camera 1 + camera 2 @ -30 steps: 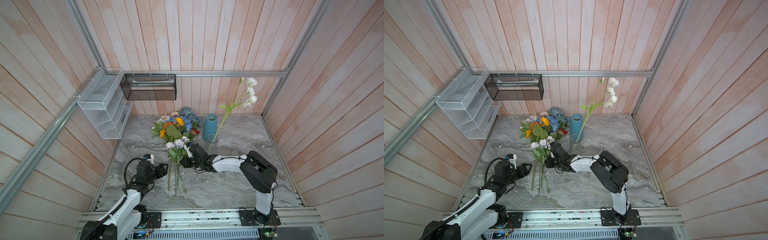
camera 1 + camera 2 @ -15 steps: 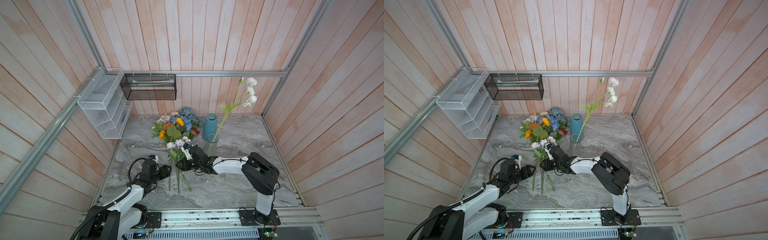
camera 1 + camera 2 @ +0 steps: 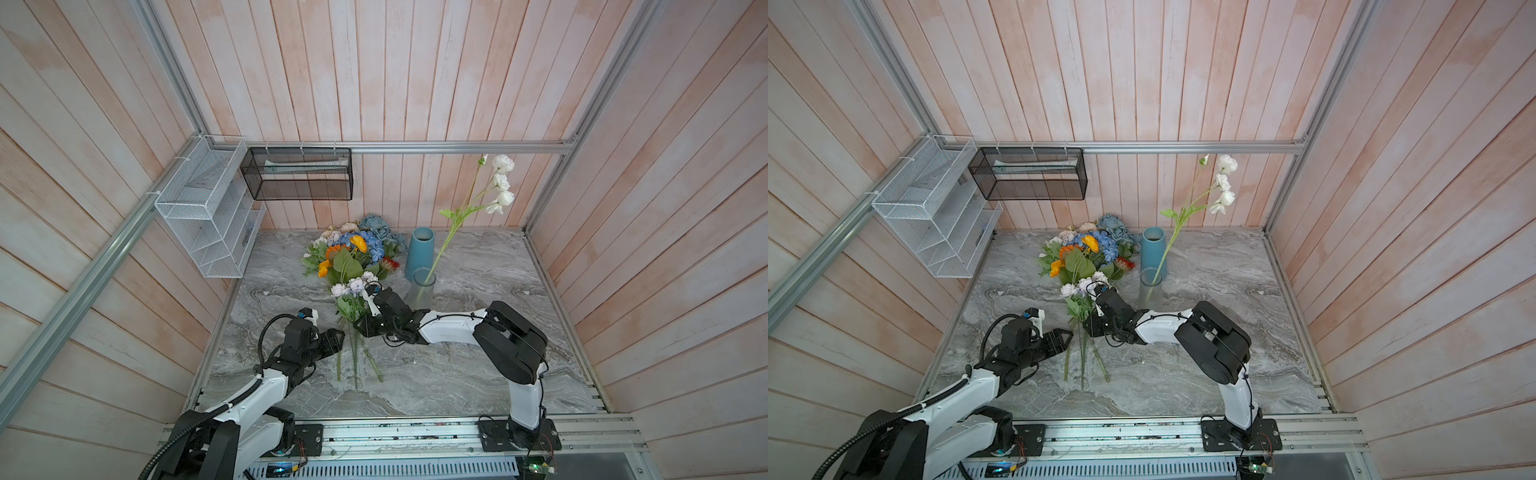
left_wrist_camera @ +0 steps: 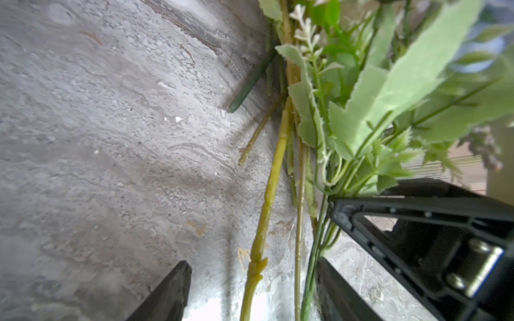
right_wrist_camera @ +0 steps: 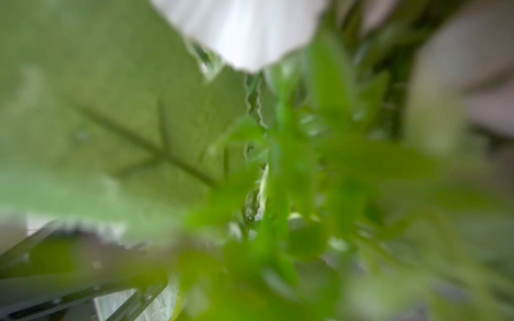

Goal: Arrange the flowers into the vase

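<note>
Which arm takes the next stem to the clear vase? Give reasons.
Probably right: the right gripper is among the flower leaves near the clear vase. The left gripper, open astride the stems, sits farther off.

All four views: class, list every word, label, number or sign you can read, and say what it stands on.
No text is readable in any view.
White packet in the black wire-mesh basket: any print too small to read.
Small blue-lit screen under the silver front rail: too small to read.

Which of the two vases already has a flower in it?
The clear glass vase: a tall white-flowered stem stands in it. The blue vase behind it shows none.
</note>
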